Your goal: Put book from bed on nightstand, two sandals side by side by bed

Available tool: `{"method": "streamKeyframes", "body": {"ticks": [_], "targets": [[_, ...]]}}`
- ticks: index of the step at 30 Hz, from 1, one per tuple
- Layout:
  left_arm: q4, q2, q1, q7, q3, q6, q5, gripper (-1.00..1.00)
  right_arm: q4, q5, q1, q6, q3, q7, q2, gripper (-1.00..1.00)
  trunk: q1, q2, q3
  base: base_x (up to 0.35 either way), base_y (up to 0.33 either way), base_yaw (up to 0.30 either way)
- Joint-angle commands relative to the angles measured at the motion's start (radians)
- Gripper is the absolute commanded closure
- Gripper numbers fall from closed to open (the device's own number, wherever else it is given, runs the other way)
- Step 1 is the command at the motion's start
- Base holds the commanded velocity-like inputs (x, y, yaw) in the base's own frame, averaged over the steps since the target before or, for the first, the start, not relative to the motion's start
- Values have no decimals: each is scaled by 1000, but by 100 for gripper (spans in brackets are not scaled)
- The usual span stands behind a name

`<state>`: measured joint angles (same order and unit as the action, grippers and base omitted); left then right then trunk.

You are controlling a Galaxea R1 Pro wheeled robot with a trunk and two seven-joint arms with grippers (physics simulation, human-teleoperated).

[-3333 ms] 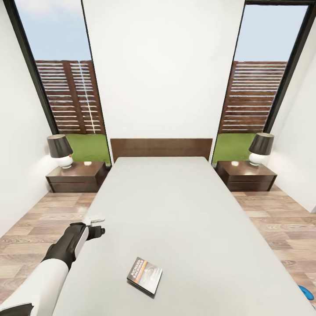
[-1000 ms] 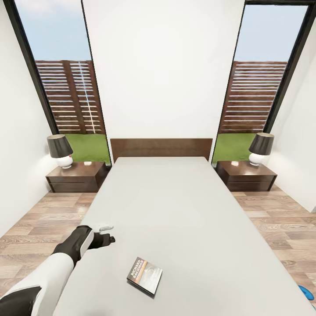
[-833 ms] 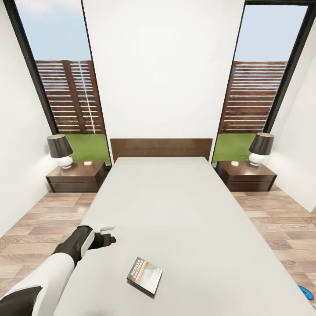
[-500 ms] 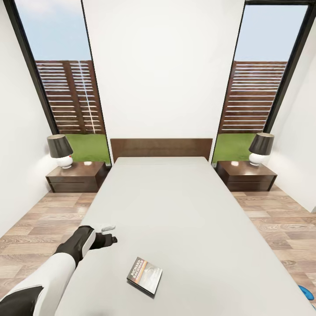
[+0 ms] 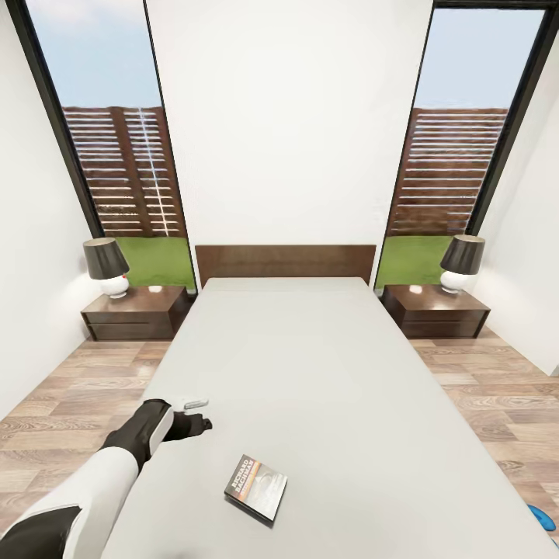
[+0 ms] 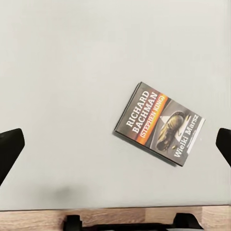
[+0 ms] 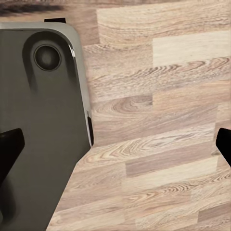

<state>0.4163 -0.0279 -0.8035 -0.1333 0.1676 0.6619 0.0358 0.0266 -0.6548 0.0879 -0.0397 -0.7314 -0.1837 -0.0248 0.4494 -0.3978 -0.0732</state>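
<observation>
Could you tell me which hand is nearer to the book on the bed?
The left. The left hand hovers open above the mattress, just up and left of the book in the head view. The right hand is open over wood floor, with no book near.

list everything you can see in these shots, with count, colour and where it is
book: 1, dark cover with orange band, flat on the near end of the bed
bed: 1, off-white mattress, dark brown headboard, centre of the room
nightstands: 2, dark brown, one on each side of the headboard
lamps: 2, white base with black shade, one on each nightstand
sandal: 1 partly seen, bright blue, on the floor right of the bed
windows: 2, dark-framed, either side of the white wall
floor: light wood planks
left gripper: 1, black and white, open, over the mattress left of the book
right gripper: 1, black fingertips, open, above the floor
</observation>
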Motion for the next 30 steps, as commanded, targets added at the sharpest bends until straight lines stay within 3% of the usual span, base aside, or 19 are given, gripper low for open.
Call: {"method": "streamKeyframes", "body": {"ticks": [1,30], "targets": [[1,2,-1,-5,6,5,4,-100,-2,-8,1,-5,-9,-3,0,-100,1,-2,-2,0,0,0],[2,31,-2,-2,6,5,6,-100,-30,-2,1,34,-17,-3,-10,-100,1,-2,-13,0,0,0]]}}
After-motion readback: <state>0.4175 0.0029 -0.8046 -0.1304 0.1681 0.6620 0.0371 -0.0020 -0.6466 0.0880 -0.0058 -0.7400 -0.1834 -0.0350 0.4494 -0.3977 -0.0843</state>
